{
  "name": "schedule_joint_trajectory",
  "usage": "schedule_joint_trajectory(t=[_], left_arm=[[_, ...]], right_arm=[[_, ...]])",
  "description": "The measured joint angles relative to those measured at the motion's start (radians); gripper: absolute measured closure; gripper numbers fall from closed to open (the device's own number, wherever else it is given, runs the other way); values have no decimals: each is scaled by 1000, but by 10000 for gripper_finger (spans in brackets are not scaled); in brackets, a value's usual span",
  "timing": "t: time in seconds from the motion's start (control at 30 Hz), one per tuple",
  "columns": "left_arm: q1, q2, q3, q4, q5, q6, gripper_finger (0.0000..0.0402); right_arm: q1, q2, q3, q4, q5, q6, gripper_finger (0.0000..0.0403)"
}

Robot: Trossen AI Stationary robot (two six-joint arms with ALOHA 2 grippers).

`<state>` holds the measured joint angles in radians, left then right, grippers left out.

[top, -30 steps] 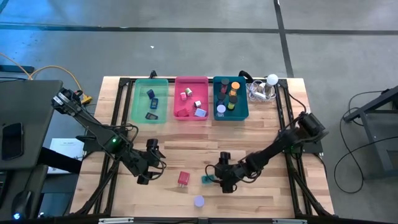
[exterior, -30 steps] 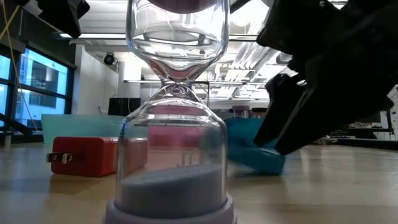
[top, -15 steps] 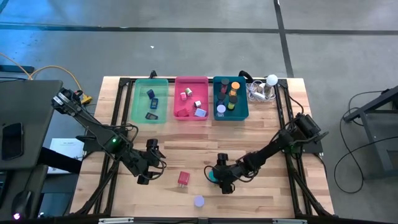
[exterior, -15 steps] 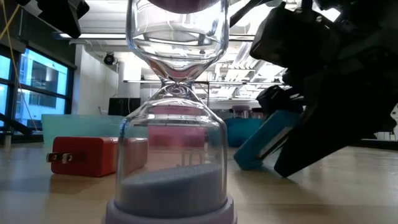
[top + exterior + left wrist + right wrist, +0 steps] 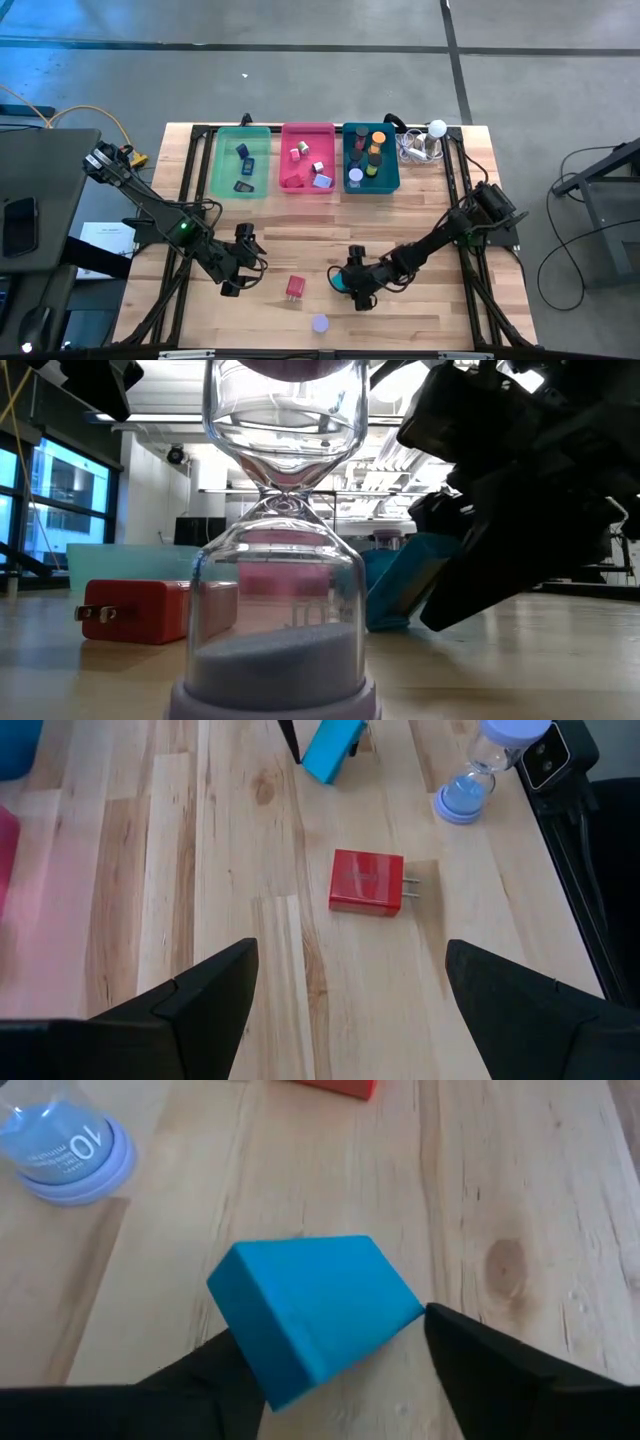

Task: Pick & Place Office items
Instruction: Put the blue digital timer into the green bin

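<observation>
I'm looking straight down over the table (image 5: 400, 320); my low camera is sitting just behind the hourglass (image 5: 283, 550), facing the room. Both wrist cameras are sharing the red charger (image 5: 367, 881) and hourglass close-up.

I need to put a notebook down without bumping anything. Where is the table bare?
Bare wood lies between the trays and the claws, and right of the right arm. Crowded: around the red plug, blue block and hourglass.

Around the red plug block (image 5: 295, 287), we are seeing open tabletop (image 5: 280, 230) toward the trays; the hourglass (image 5: 319, 323) and teal block (image 5: 339, 284) are crowding its other sides.
</observation>
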<state>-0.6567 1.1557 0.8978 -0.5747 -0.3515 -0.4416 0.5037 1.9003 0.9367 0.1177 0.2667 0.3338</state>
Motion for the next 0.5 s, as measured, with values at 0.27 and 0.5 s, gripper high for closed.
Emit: schedule_joint_trajectory(t=[0.27,0.5], left_arm=[[0,0,0,0,0,0,86],[0,0,0,0,-1,0,86]], right_arm=[[0,0,0,21,22,-79,282],[-3,0,0,38,20,-130,375]])
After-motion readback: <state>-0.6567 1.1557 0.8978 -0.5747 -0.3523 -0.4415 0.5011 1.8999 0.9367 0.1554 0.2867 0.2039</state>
